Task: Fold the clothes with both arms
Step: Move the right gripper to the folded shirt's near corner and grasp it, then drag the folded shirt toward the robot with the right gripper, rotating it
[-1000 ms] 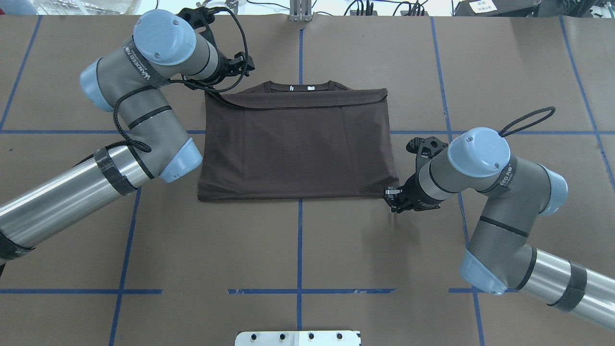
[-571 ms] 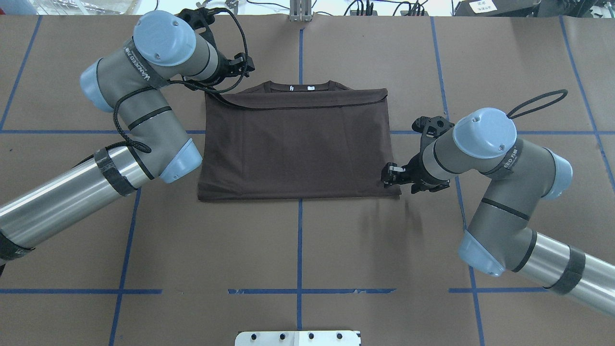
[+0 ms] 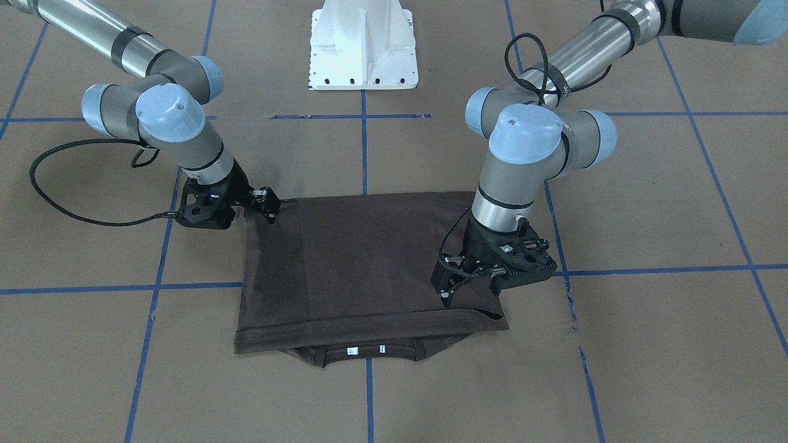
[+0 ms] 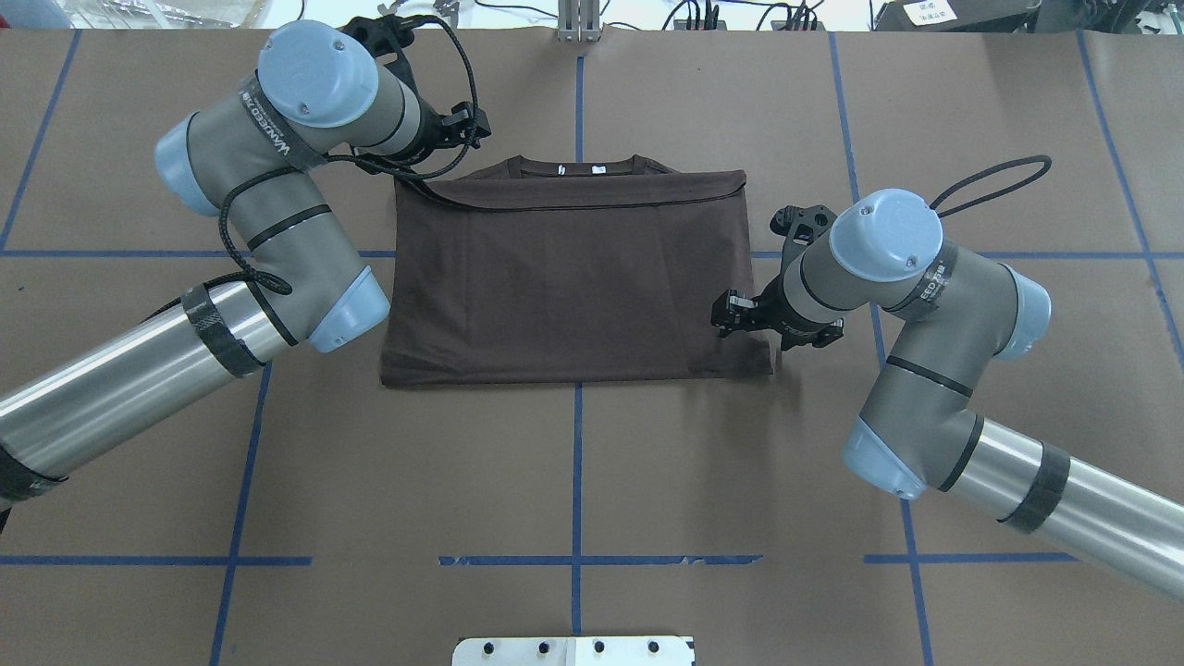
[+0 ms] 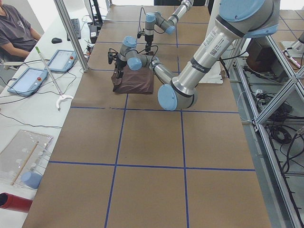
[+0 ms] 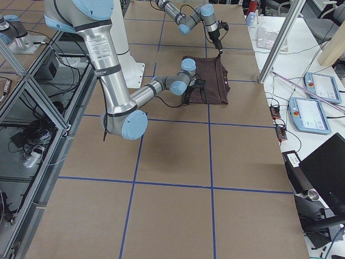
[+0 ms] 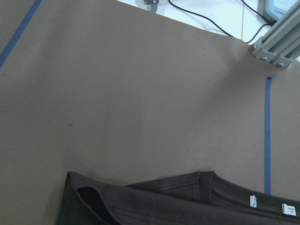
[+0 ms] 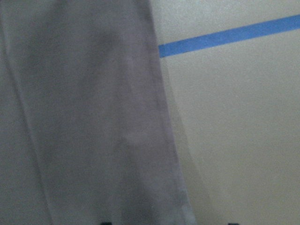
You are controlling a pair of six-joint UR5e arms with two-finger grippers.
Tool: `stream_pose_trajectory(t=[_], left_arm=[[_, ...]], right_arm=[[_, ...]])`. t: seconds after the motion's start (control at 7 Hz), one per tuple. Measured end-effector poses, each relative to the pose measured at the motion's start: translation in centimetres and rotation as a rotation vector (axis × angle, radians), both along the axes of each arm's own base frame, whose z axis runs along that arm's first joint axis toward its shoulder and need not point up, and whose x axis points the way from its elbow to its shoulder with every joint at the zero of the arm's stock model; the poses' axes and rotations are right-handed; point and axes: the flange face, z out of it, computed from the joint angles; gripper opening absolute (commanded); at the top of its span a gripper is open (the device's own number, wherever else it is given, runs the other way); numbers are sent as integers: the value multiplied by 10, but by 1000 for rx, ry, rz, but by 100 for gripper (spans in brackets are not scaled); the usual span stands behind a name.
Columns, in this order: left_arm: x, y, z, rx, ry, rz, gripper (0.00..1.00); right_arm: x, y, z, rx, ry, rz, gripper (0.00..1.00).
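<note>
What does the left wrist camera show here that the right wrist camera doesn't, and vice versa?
Only the left wrist view: the ribbed collar of the T-shirt with two small white labels, the shirt's folded corner, and an aluminium frame post and a black cable beyond the table cover. Only the right wrist view: a blurred close-up of the shirt's straight side edge. Both: dark shirt fabric, the brown table cover and blue tape.
</note>
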Motion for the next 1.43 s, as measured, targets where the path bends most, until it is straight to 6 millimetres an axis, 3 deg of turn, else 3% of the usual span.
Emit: stream_pose_trajectory(t=[0.71,0.86,1.0,1.14,1.43], left_arm=[[0,0,0,1,-1,1,100],[-1,1,-2,3,2,0,100],[-1,2,-5,6,7,0,100],[-1,4,-6,8,9,2,100],[1,7,-5,10,12,6,100]], right_arm=[[7,11,-5,1,-21,-22,0],[14,37,-1,7,-27,-47,0],[23,83,8,17,-22,-85,0],[38,138,18,22,-10,-121,0],[59,244,17,8,3,-205,0]])
